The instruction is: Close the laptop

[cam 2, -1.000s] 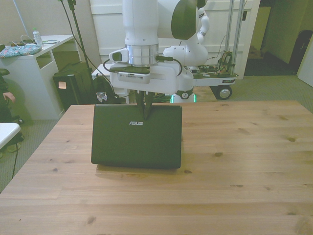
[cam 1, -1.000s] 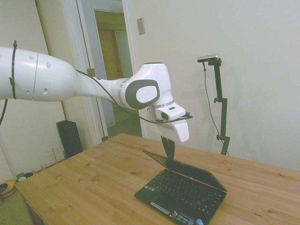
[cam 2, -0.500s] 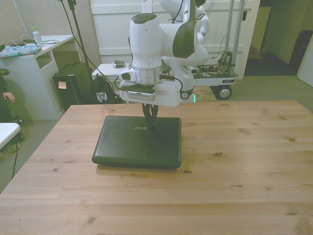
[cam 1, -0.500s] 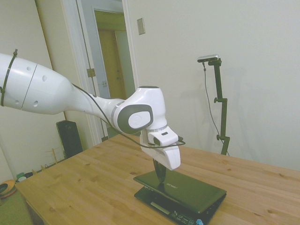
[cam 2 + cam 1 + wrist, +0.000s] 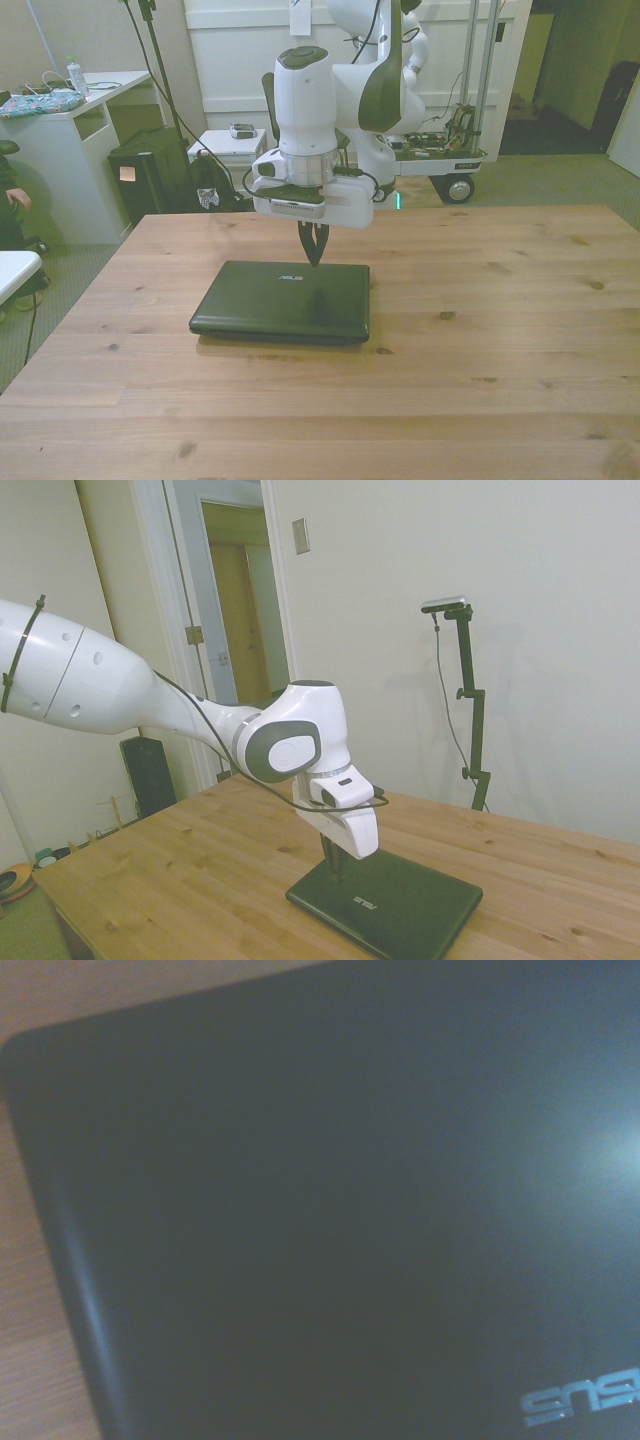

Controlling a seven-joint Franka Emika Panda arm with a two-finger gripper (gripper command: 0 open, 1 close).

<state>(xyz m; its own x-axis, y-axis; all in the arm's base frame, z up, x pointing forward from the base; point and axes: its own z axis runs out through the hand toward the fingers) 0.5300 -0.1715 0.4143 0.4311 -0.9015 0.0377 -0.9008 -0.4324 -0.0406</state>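
Black laptop (image 5: pixel 280 300) lies flat, lid down, on my wooden table (image 5: pixel 480 340) | gripper (image 5: pixel 314 262) at the lid's rear edge, its 2 fingers pinched together, holding nothing

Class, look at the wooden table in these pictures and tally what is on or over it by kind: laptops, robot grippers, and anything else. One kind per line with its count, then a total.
Laptops: 1, the black laptop, lid down flat on the table.
Robot grippers: 1, the gripper, jaws together over the lid's rear edge.
Other things on the table: 0.
Total: 2.
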